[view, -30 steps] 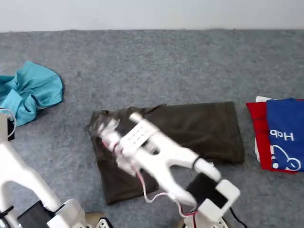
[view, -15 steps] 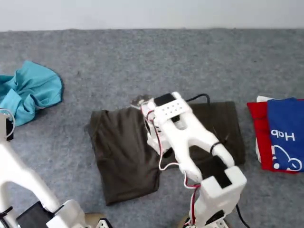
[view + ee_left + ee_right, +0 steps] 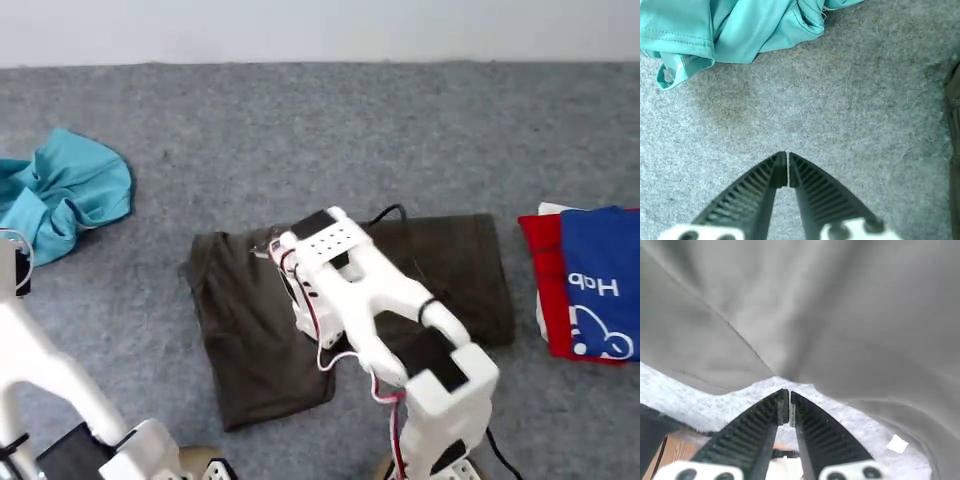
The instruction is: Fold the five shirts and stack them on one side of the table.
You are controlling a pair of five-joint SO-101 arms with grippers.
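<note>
Dark shirt (image 3: 465,260): mid-tabletop (image 3: 400,130), partly folded; likely light, limp, sags when lifted; best taken by hem or corner.
Right claw (image 3: 789,396): jaws closed, tips at dark shirt's edge; empty.
Left claw (image 3: 788,162): closed, empty; apart from dark shirt, toward teal shirt (image 3: 740,25).

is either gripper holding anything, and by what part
Right gripper is shut on nothing at the dark shirt's edge; left gripper is shut on nothing.
</note>
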